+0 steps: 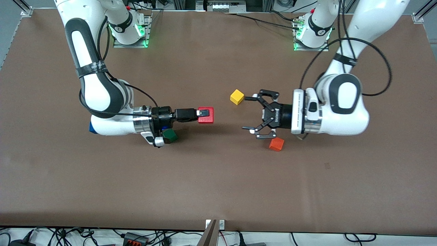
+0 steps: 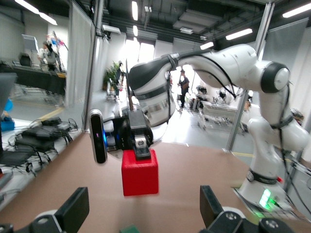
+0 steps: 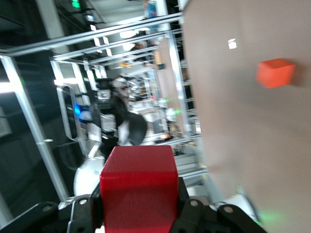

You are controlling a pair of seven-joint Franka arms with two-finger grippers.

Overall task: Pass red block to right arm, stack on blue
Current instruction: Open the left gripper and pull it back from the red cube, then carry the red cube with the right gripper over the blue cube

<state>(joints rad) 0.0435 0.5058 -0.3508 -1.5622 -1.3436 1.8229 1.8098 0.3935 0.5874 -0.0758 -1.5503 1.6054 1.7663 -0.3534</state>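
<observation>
Red block [image 1: 206, 114] is clamped in the right gripper [image 1: 197, 115]; left gripper [image 1: 254, 113] is spread, empty. Slippage during transfer to the blue cube [image 1: 91, 127] is possible.

Red block [image 1: 206, 114], brown table [image 1: 218, 177]

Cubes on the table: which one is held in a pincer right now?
The red block. The right pincer is shut on it, up off the table. The yellow cube, orange cube and green cube lie loose; the left pincer is open.
</observation>
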